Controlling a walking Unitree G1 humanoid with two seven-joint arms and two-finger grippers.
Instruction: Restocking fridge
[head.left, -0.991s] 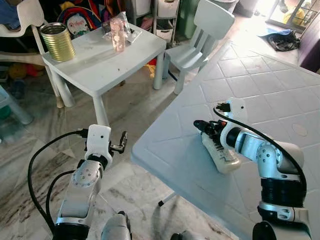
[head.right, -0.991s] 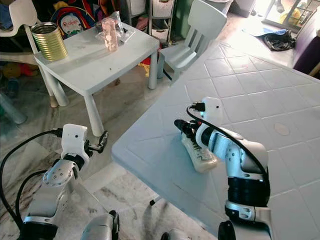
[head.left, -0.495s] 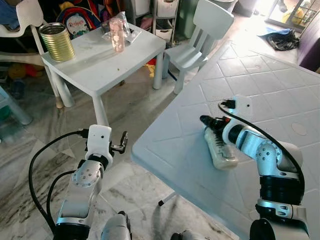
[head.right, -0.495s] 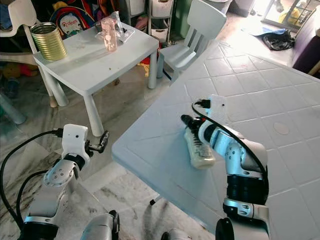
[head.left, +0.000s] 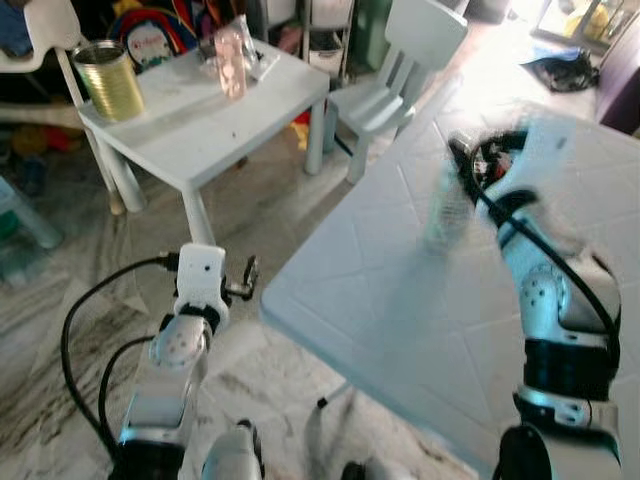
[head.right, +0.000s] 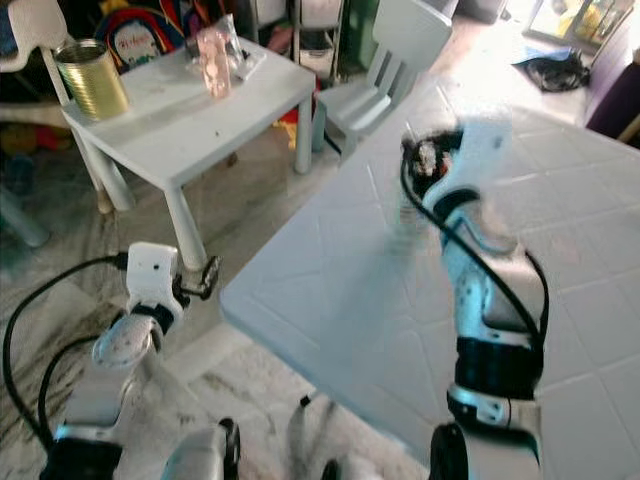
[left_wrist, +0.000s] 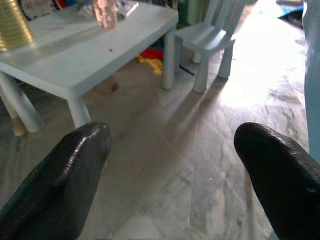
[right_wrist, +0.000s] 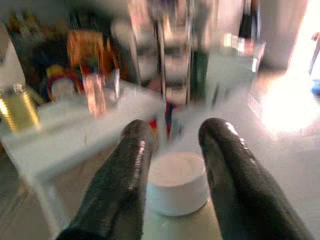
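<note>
1. Marble floor (left_wrist: 210, 150) and the near edge of the large pale surface (head.left: 400, 330) lie closest; left claw (left_wrist: 170, 175) hangs low beside that edge, fingers wide apart, holding nothing.
2. Right claw (right_wrist: 172, 165), raised above the large surface, grips a white-capped bottle (right_wrist: 177, 182), cap between its fingers.
3. Eye views blur the bottle; right wrist view shows its cap plainly.
4. Open floor separates the large surface from the small surface (head.left: 200, 120), carrying a gold can (head.left: 103, 80) and pink cup (head.left: 232, 62); chair (head.left: 400, 70) beyond.
</note>
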